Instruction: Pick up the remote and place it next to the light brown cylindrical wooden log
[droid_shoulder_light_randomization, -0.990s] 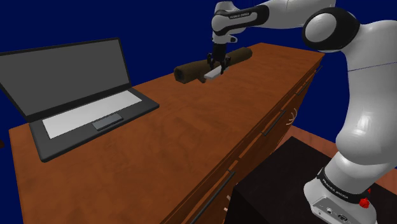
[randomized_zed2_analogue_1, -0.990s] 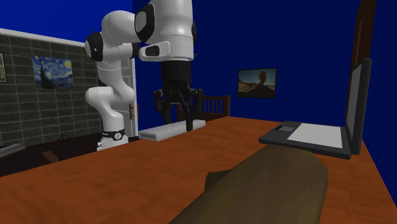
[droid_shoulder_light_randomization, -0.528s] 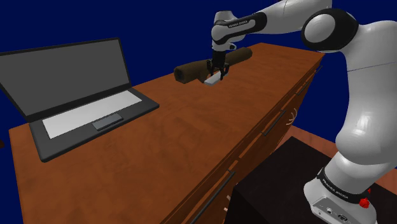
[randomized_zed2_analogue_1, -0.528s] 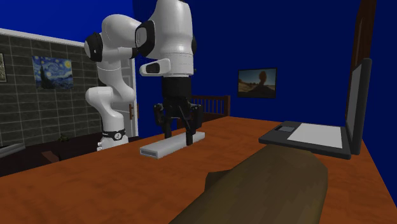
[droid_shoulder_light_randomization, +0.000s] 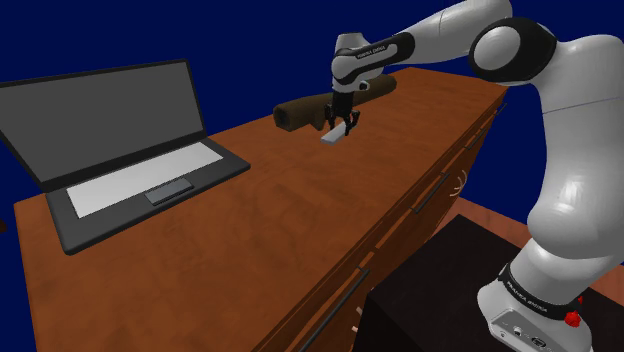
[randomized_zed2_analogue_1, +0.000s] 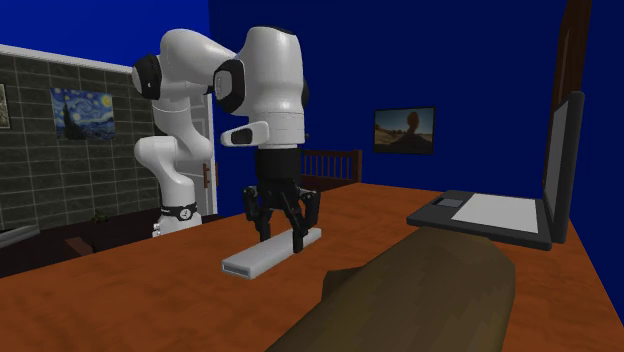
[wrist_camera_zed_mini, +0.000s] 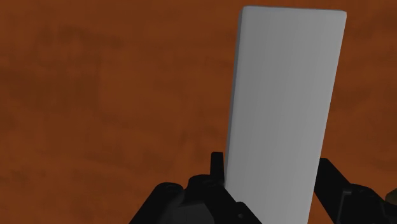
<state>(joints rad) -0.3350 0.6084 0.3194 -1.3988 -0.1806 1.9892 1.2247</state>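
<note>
My black gripper (droid_shoulder_light_randomization: 341, 117) is shut on a flat grey-white remote (droid_shoulder_light_randomization: 335, 133), clasping it around its middle. The remote hangs level, very low over the brown wooden tabletop (droid_shoulder_light_randomization: 300, 220); I cannot tell whether it touches. The brown cylindrical log (droid_shoulder_light_randomization: 300, 110) lies just behind the gripper in the shoulder view. In the second exterior view the log (randomized_zed2_analogue_1: 420, 295) fills the foreground, and the gripper (randomized_zed2_analogue_1: 280, 235) holds the remote (randomized_zed2_analogue_1: 265, 255) a short way beyond it. In the wrist view the remote (wrist_camera_zed_mini: 283, 102) runs out from between the fingers (wrist_camera_zed_mini: 218, 170) over the tabletop (wrist_camera_zed_mini: 95, 95).
An open dark laptop (droid_shoulder_light_randomization: 120, 150) with a grey keyboard sits at the left end of the table in the shoulder view, laptop (randomized_zed2_analogue_1: 510, 205) at the right in the second exterior view. The table's drawer front (droid_shoulder_light_randomization: 430, 200) faces the dark stand (droid_shoulder_light_randomization: 440, 290).
The gripper has come straight down with the remote, from above the log's height to just over the tabletop beside the log. The grip has stayed shut.
</note>
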